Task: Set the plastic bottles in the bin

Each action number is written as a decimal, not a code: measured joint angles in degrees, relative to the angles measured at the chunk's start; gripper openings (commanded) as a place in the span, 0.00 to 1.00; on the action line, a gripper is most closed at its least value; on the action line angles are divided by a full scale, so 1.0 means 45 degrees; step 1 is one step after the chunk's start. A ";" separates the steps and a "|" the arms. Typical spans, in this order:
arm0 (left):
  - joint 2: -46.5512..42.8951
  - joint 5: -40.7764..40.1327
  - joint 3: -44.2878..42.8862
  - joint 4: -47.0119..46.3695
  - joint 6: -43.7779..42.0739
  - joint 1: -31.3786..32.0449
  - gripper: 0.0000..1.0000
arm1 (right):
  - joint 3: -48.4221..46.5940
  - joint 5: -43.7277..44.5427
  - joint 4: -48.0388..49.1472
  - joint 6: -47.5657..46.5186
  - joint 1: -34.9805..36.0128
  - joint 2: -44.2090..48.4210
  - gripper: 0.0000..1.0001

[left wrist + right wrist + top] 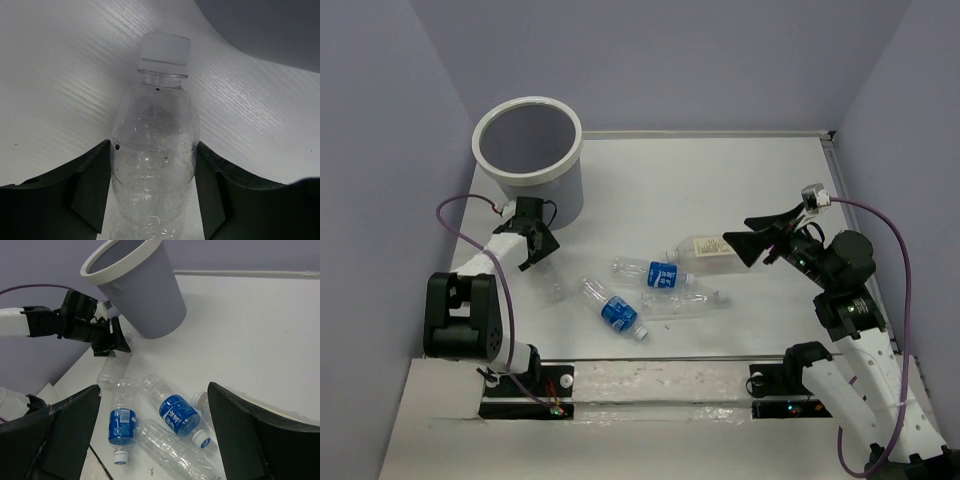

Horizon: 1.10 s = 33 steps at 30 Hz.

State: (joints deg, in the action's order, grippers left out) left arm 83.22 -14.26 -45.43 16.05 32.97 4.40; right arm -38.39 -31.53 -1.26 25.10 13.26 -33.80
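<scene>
The grey bin point(527, 150) with a white rim stands at the back left; it also shows in the right wrist view point(145, 295). My left gripper point(534, 248) is just in front of it, shut on a plain clear bottle point(155, 145) with a white cap, its fingers point(92, 185) pressing on both sides. That bottle point(112, 371) slants down to the table. Two blue-label bottles point(655, 273) point(616, 311), another plain bottle point(682, 303) and a beige-label bottle point(705, 248) lie mid-table. My right gripper point(738, 246) hovers open and empty above the beige-label bottle.
Lilac walls close the table at the left, back and right. Purple cables loop from both wrists. A white ledge with the arm bases point(650, 385) runs along the near edge.
</scene>
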 measured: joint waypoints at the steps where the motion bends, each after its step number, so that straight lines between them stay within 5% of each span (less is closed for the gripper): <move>1: 0.0049 0.0073 -0.0029 -0.0083 -0.0034 0.0000 0.60 | 0.0000 0.0000 0.0000 0.0000 0.0000 0.0005 0.92; 9: -0.0617 0.1180 0.0350 0.0015 -0.0233 -0.0005 0.58 | 0.0000 -0.0005 0.0005 0.0044 0.0000 -0.0068 0.92; 21: -0.7553 0.2681 0.0695 0.1797 -0.0165 0.0515 0.57 | 0.0549 -0.0165 0.0476 0.0155 0.0000 -0.0981 0.90; 26: -0.8981 0.2535 -0.1549 0.2589 -0.0175 0.0767 0.57 | 0.0826 -0.0583 0.0695 0.0257 0.0646 -0.1977 0.89; 33: -0.7563 0.1632 -0.6047 0.0539 -0.0704 0.0772 0.57 | 0.0180 0.0345 0.0738 -0.0024 0.4051 -0.3895 0.89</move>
State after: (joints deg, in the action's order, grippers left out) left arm 49.19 -6.92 -72.64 18.48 29.80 7.88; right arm -37.58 -29.98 2.07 24.99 31.48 -51.33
